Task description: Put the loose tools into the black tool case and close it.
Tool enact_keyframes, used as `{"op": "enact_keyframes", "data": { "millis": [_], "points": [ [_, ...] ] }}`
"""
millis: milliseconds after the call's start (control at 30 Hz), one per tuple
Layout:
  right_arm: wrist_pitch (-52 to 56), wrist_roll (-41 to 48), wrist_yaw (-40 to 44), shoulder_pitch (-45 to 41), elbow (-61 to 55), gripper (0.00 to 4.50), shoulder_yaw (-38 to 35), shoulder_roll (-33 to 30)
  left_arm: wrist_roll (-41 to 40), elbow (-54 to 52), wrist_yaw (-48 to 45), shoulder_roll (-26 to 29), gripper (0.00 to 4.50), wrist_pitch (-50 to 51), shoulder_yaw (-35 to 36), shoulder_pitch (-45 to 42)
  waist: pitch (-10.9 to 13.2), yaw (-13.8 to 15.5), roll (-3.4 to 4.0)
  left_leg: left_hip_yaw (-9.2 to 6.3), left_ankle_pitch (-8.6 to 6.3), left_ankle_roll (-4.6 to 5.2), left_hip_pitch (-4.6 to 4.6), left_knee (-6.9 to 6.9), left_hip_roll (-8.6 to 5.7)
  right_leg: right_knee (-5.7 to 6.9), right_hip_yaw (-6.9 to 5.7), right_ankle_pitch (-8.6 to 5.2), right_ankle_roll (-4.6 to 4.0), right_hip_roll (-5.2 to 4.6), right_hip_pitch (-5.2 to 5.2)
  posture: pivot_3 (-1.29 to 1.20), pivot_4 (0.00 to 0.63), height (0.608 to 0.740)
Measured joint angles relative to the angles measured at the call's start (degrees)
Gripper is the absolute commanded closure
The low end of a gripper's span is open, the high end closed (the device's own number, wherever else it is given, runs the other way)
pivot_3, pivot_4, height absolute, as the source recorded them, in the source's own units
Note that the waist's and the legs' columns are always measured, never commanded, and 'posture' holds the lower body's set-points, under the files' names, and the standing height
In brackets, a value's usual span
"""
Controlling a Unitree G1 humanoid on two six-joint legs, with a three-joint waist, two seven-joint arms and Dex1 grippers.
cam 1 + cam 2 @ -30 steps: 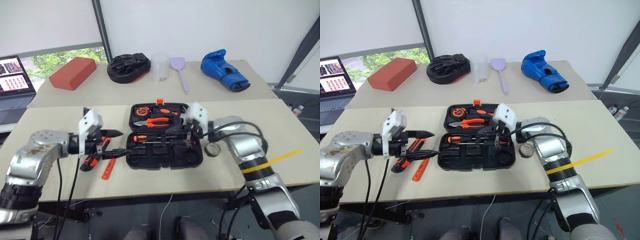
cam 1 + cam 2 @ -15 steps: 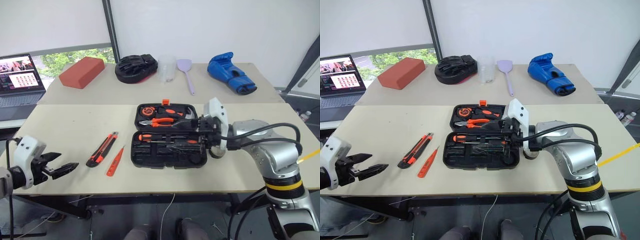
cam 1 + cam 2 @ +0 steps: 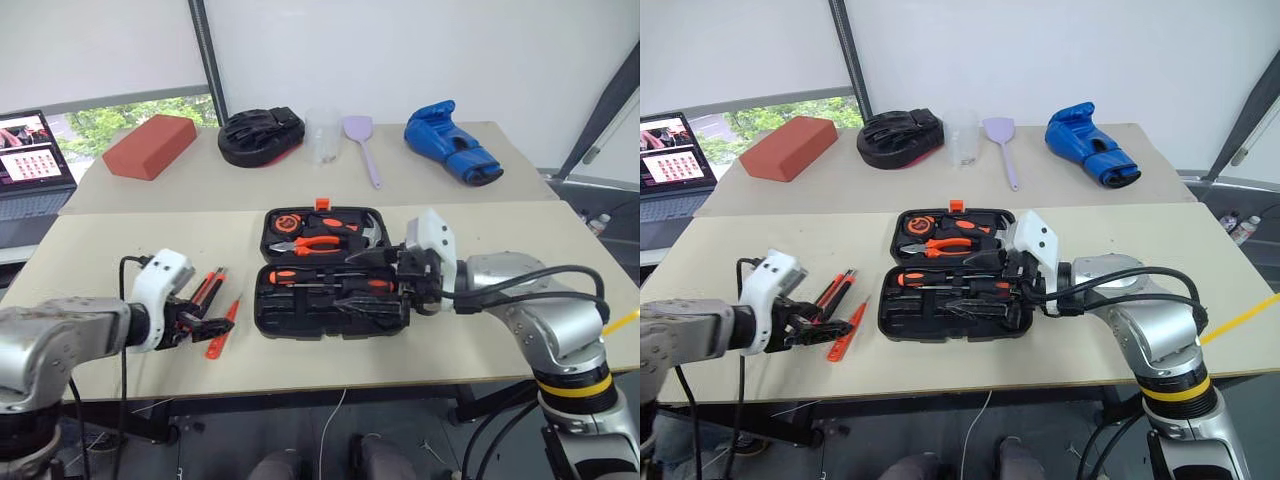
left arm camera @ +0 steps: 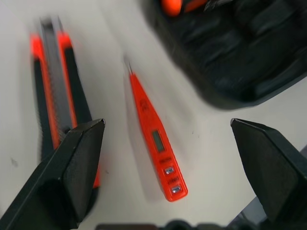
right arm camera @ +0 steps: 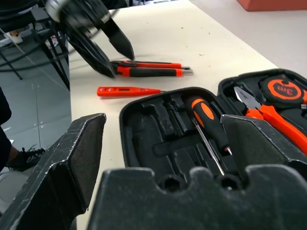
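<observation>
The left claw point(image 4: 168, 143) is spread wide and empty, hung over the slim orange tester screwdriver point(image 4: 154, 142) with the utility knife point(image 4: 55, 100) just beside, left of the open black tool case point(image 3: 330, 270) on the counter point(image 3: 480, 330). The right claw point(image 3: 392, 283), also wide and empty, is held level over the case's right end, above a slotted screwdriver point(image 5: 208, 122).

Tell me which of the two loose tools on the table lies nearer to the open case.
The slim orange tester screwdriver. It lies between the black-and-orange utility knife and the black tool case; the knife is farther out.
</observation>
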Motion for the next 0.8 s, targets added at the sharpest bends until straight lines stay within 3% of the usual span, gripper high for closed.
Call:
{"op": "enact_keyframes", "data": {
  "millis": [300, 400, 500, 800],
  "points": [
    [0.0, 0.8, -1.7, 0.5, -0.5, 0.04, 0.0, -1.0, -1.5, 0.9, 11.2, -3.1, 0.00, 0.8, -5.5, 0.9, 0.0, 0.3, 0.00, 0.00, 0.01, -0.02, 0.07, 0.00, -0.01, -0.02, 0.01, 0.00, 0.00, 0.00, 0.06, 0.00, 0.150, 0.740],
    [0.0, 0.8, -2.0, 0.6, -0.5, 0.04, -0.1, -1.1, -0.6, 1.3, 13.2, -5.4, 0.00, 0.6, -5.6, 0.9, 0.0, 0.7, 0.00, 0.00, -0.01, -0.05, 0.52, -0.04, -0.01, -0.05, 0.04, -0.02, 0.00, -0.01, 0.45, 0.00, 0.150, 0.740],
    [0.0, 1.0, -2.0, 1.0, -1.1, 0.00, -0.2, -1.5, 1.2, 2.7, 14.4, -8.3, 0.74, 0.3, -5.7, 0.1, 0.0, 1.1, 0.03, 0.00, -0.03, -0.12, 0.73, -0.07, -0.04, -0.04, 0.12, -0.04, 0.04, -0.04, 0.66, 0.00, 0.150, 0.740],
    [0.6, 6.4, 3.2, 4.3, -6.3, 0.00, -0.3, -6.8, 5.4, 12.0, 12.0, -9.6, 4.03, -2.6, -9.1, -5.8, -0.1, 2.8, 0.10, -0.01, -0.03, -0.15, 0.89, -0.07, -0.04, -0.03, 0.11, -0.05, 0.12, -0.08, 0.92, 0.00, 0.150, 0.740]
  ]
}}
